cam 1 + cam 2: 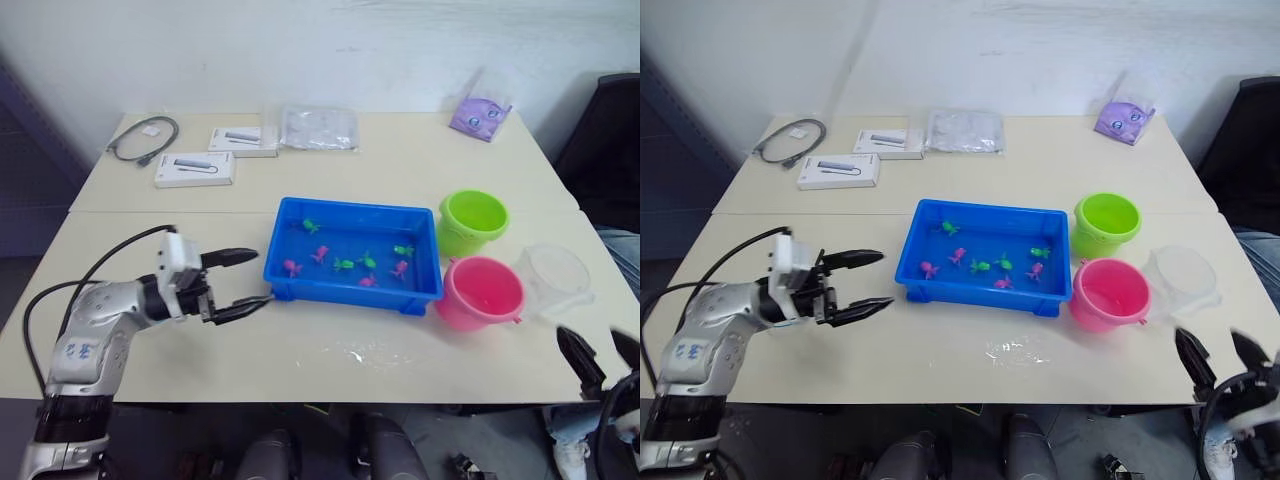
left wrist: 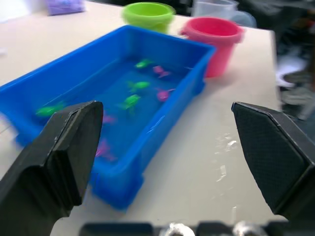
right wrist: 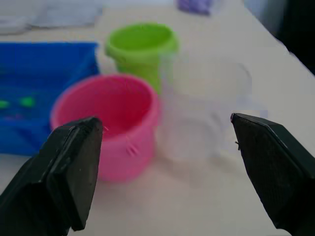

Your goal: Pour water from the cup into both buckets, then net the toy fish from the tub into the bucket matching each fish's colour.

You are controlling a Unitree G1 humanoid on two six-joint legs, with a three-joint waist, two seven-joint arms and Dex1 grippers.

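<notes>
Toy fish (image 1: 343, 264), green ones and pink ones, lie scattered in the shallow water of the blue tub (image 1: 352, 291), which sits at the middle of the pale table (image 1: 420, 165). Going from the left: at about 8 o'clock from the tub, the left gripper (image 1: 244, 280) hangs well above the tabletop, near the tub's left end wall but not touching it. Its two black fingers (image 2: 64, 147) are spread wide apart and hold nothing. At 11 o'clock from the tub, well apart, lie a coiled grey cable (image 1: 145, 138), two flat white boxes (image 1: 195, 169) and a clear plastic packet (image 1: 319, 128). At 3 o'clock, just beside the tub's right end, stands the lime green bucket (image 1: 472, 221), upright. At 5 o'clock from it the pink bucket (image 1: 480, 292) stands upright, close against the tub's near right corner. The cup (image 1: 553, 274), clear and upright, stands just beside the pink bucket at its 3 o'clock. A purple pouch (image 1: 480, 115) lies at the table's far side, at 12 o'clock from the green bucket. At 5 o'clock from the cup, past the table's near edge, the right gripper (image 1: 602, 360) is parted wide with nothing between its fingers (image 3: 69, 167).
</notes>
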